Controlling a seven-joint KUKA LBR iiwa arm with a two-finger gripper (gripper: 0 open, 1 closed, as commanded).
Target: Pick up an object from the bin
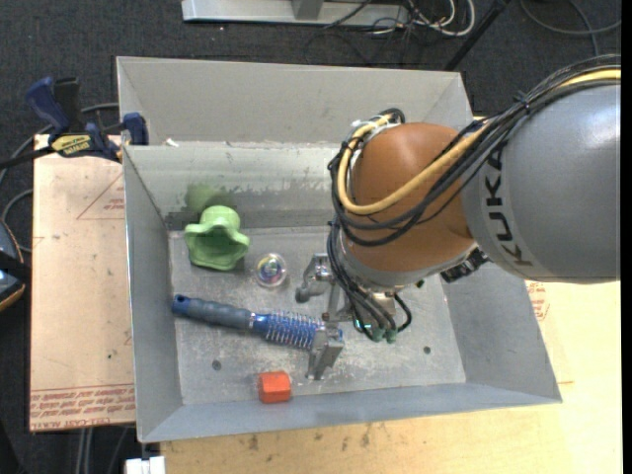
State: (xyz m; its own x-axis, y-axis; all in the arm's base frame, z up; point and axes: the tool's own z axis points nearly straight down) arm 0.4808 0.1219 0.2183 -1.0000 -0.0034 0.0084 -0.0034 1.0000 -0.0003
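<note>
The blue brush (247, 319) lies flat on the bin floor at front centre, handle pointing left and bristled head to the right. The head's tip sits between the two fingers of the gripper (321, 316), whose jaws stand wide apart, one finger behind the brush and one in front, not closed on it. Just behind the brush rests a small shiny clear ball (270, 270), and further back-left a green flared cup-like piece (217, 237). An orange block (276, 386) sits near the front wall of the grey bin (153, 314)
</note>
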